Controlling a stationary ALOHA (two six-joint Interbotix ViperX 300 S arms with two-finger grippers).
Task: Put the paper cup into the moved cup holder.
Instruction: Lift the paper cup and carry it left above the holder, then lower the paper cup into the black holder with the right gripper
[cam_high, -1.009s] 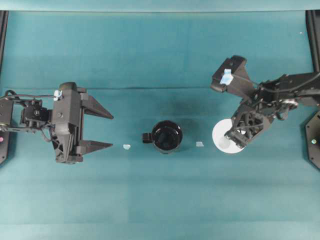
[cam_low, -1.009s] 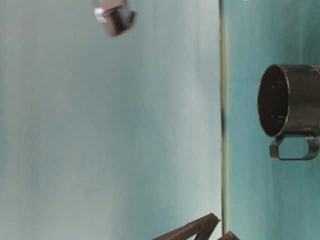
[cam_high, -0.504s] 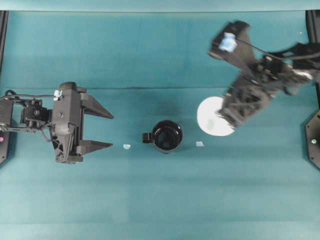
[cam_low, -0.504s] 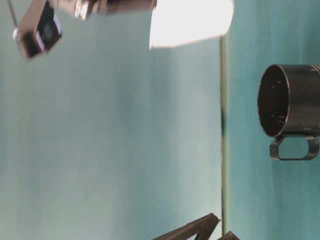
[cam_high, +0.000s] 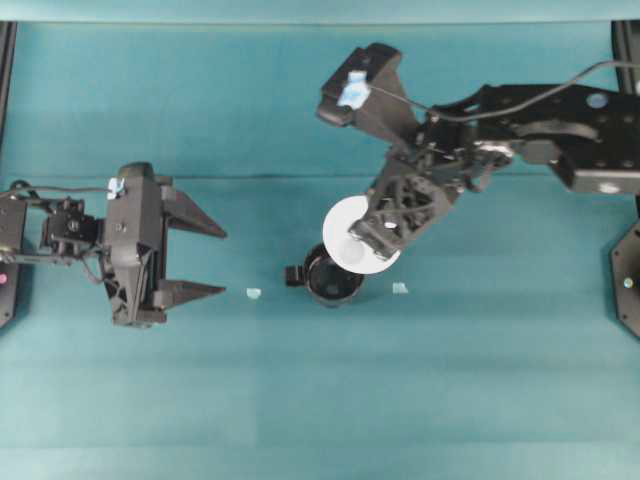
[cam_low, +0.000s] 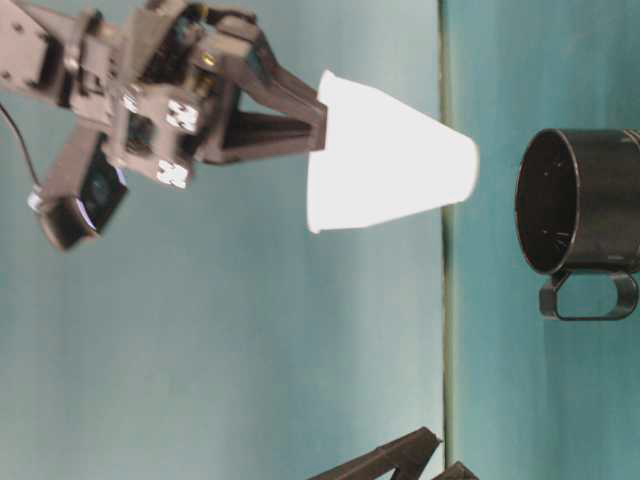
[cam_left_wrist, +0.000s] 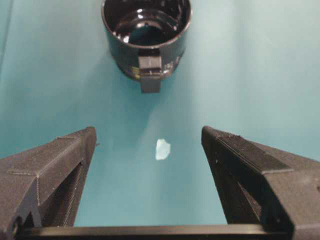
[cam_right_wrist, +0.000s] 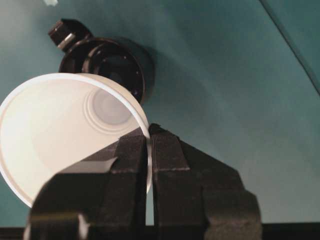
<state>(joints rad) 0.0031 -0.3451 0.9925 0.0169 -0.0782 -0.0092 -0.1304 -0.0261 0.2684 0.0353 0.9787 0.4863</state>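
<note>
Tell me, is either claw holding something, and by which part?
Yes. The right gripper pinches the paper cup by its rim wall, one finger inside, one outside. The left gripper is open and empty.

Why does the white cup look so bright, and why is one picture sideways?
In the table-level view the paper cup is overexposed to flat white, and that picture is turned sideways, so the cup holder seems to lie on its side. In the right wrist view the gripper's fingers are near the lens and slightly soft. The overhead view is sharp.

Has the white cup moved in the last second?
Yes. The paper cup, pinched by the right gripper, travelled left and now overlaps the cup holder.
</note>
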